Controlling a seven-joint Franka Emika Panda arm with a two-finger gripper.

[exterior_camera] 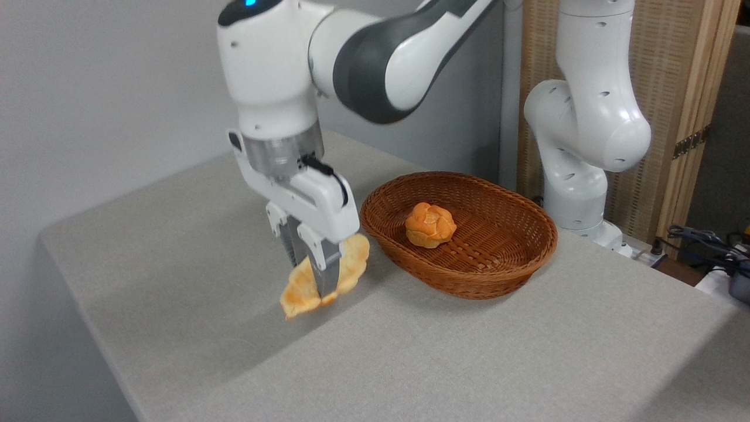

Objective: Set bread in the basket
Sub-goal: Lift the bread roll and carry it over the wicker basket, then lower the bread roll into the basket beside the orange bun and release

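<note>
The grey counter runs out bare on the left, under a plain pale wall. Coming right, my end effector points down over the counter, its two fingers closed on the bread, one finger in front of the loaf and one behind it. The bread is a long flat loaf, pale golden with a browner lower tip, and it hangs tilted in my grip, low end toward the left and front, high end toward the right. I cannot tell whether the low tip touches the counter; a shadow lies just beneath it. The loaf's upper end is just beside the near-left rim of the wicker basket but outside it. The basket sits on the counter, oval and reddish-brown. Inside it, near the left end of the woven floor, rests a small round orange bun. Behind the basket stands my white arm base, before a slatted wooden screen.
</note>
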